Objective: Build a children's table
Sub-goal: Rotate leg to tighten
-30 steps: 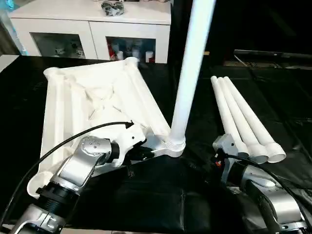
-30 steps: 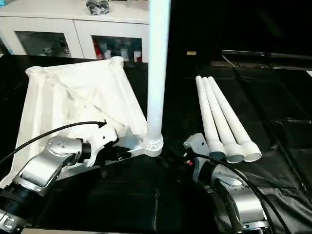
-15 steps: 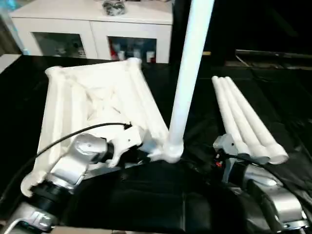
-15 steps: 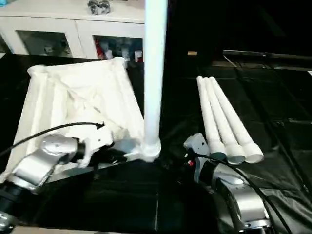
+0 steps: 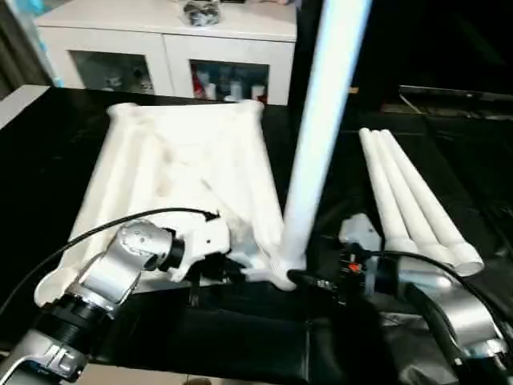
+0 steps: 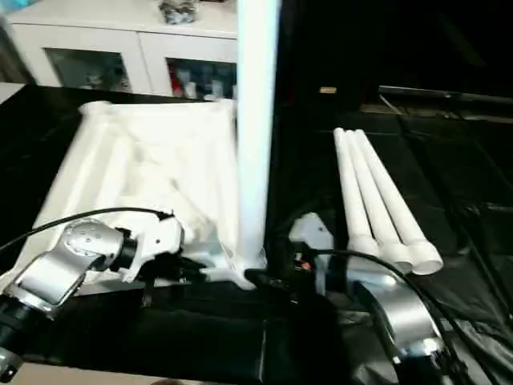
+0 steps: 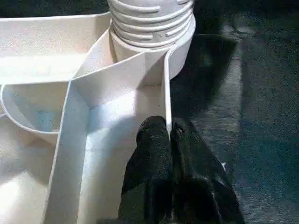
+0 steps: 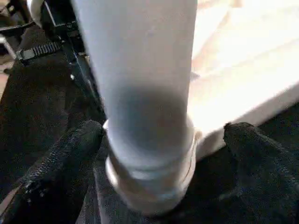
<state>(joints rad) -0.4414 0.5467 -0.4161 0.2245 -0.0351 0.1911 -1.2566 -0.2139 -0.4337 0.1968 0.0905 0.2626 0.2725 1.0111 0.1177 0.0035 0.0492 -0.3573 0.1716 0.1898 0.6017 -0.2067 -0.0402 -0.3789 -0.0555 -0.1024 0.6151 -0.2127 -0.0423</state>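
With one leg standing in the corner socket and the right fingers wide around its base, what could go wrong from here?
1. The upright leg looks tilted; if it is not fully seated in the socket, it may tip when the right gripper closes.
2. The left gripper is shut on a thin rim of the top; it might slip and let the top shift.
3. The three loose legs lie close beside the right arm and may roll.

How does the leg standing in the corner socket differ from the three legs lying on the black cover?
The standing leg is upright, seated in a corner socket of the tabletop; the three loose legs lie flat, side by side. The right gripper has its open jaws either side of the standing leg; the loose ones are unattended. All are white tapered tubes.
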